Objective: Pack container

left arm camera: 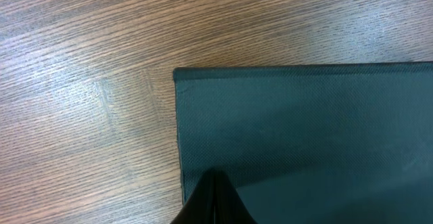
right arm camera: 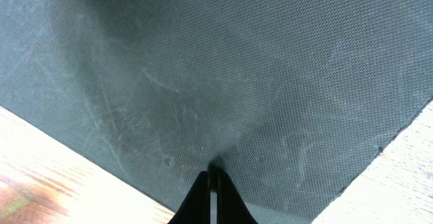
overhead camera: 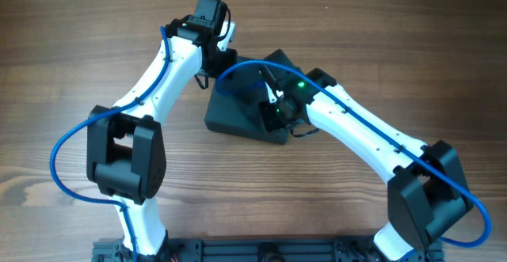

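Note:
The dark teal-grey container (overhead camera: pixel 238 118) sits mid-table with its lid down. My left gripper (overhead camera: pixel 215 66) is shut, its fingertips over the lid near the container's far left edge. In the left wrist view the shut tips (left arm camera: pixel 215 178) rest on the lid (left arm camera: pixel 304 129) close to its side edge. My right gripper (overhead camera: pixel 274 97) is shut over the lid's right part. In the right wrist view its tips (right arm camera: pixel 213 171) touch the textured, scuffed lid (right arm camera: pixel 237 68) near a corner. What is inside the container is hidden.
Brown wood-grain table (overhead camera: pixel 71 48) surrounds the container on all sides. A blue cable runs along each white arm. A black rail (overhead camera: pixel 261 250) runs along the front edge between the arm bases.

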Available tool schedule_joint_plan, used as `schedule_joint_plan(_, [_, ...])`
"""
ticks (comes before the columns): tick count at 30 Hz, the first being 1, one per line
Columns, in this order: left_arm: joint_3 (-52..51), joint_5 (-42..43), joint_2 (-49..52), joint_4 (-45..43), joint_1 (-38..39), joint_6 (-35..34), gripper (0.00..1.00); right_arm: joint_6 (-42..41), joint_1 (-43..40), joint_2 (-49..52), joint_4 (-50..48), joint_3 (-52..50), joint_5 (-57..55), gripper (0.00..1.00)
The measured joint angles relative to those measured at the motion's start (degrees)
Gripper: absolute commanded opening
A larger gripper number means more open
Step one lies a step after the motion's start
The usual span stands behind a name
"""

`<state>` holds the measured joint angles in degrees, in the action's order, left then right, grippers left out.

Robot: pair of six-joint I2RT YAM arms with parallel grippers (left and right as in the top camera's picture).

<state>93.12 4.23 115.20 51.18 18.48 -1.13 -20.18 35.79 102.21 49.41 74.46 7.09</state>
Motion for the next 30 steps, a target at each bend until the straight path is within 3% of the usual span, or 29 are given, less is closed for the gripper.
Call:
schedule_joint_plan(10, [0.0,-0.1,-0.7,-0.4,-0.2,0.0,0.04,0.1,-1.1,0.9,2.3,2.0,1.5,0.04])
schedule_joint_plan(17, [1.9,-1.9,-7.4,-0.1,-2.8,0.0,0.06,2.4,-4.2,4.0,9.9,11.5,0.4,0.06])
schedule_joint_plan(23, [3.6,-3.8,-13.8,1.4,-7.8,0.0,0.05,6.2,-7.1,4.1,20.2,27.4,0.1,0.06])
schedule_joint_plan(30, [3.7,-3.9,-14.1,4.0,-12.0,-0.3,0.05,10.3,-2.7,4.1,29.7,32.8,4.3,0.04])
